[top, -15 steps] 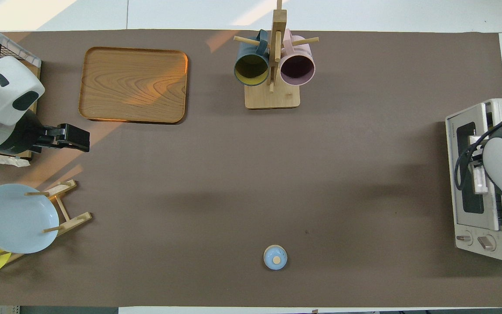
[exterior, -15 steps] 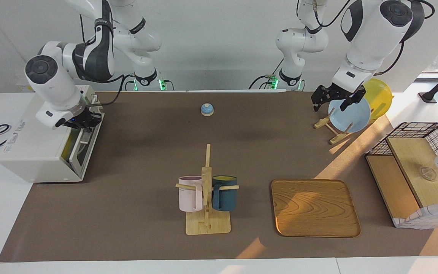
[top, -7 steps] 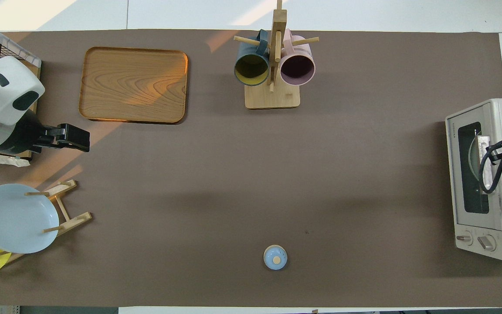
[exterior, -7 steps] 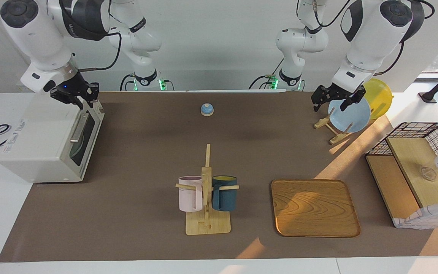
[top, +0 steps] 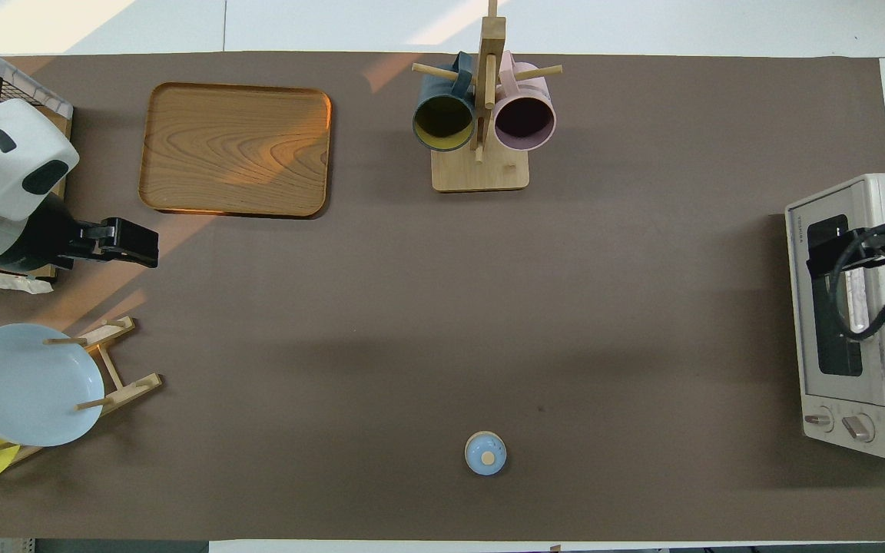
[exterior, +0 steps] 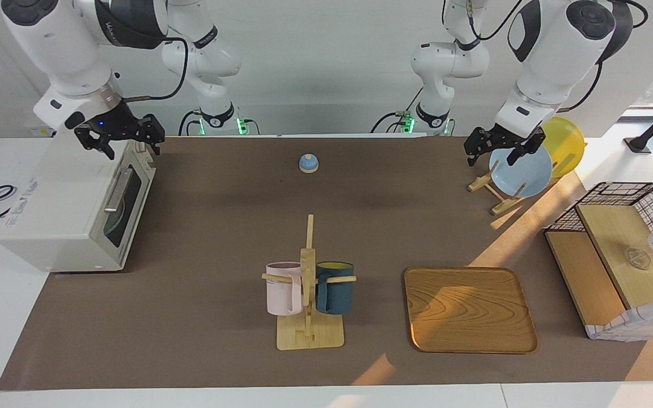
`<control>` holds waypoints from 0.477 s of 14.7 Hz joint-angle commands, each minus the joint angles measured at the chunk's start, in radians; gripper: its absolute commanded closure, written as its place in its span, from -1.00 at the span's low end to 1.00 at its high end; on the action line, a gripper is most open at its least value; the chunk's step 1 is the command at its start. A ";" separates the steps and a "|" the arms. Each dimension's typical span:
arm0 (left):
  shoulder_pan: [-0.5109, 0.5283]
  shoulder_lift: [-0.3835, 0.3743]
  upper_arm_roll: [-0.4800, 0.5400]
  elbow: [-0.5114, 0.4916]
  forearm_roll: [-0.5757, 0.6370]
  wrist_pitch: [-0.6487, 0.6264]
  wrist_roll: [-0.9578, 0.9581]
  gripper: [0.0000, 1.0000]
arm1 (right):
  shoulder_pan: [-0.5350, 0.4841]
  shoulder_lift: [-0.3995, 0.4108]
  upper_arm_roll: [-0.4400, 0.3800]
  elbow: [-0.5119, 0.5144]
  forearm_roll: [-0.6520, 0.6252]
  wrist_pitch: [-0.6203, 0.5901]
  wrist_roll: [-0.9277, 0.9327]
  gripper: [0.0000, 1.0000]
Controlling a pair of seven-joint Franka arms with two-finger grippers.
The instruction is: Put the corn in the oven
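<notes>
Oven (exterior: 71, 212) door shut, corn not visible; right gripper (exterior: 121, 137) hangs over the oven's top edge, fingers spread and empty; left gripper (exterior: 498, 146) waits over the table between the tray and the plate rack (exterior: 494, 190), fingers spread.

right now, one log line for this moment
oven: door shut | corn: not visible | right gripper: open, over oven | left gripper: open, waits between tray and plate rack
</notes>
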 commanded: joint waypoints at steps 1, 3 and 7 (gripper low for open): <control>0.013 -0.020 -0.009 -0.017 0.009 0.008 0.011 -1.00 | 0.000 0.028 0.005 0.047 0.021 -0.039 0.033 -1.00; 0.013 -0.021 -0.009 -0.017 0.009 0.008 0.011 -1.00 | 0.006 0.046 0.005 0.070 0.025 -0.057 0.034 -1.00; 0.013 -0.021 -0.009 -0.017 0.009 0.009 0.011 -1.00 | 0.011 0.032 0.005 0.070 0.025 -0.056 0.037 -1.00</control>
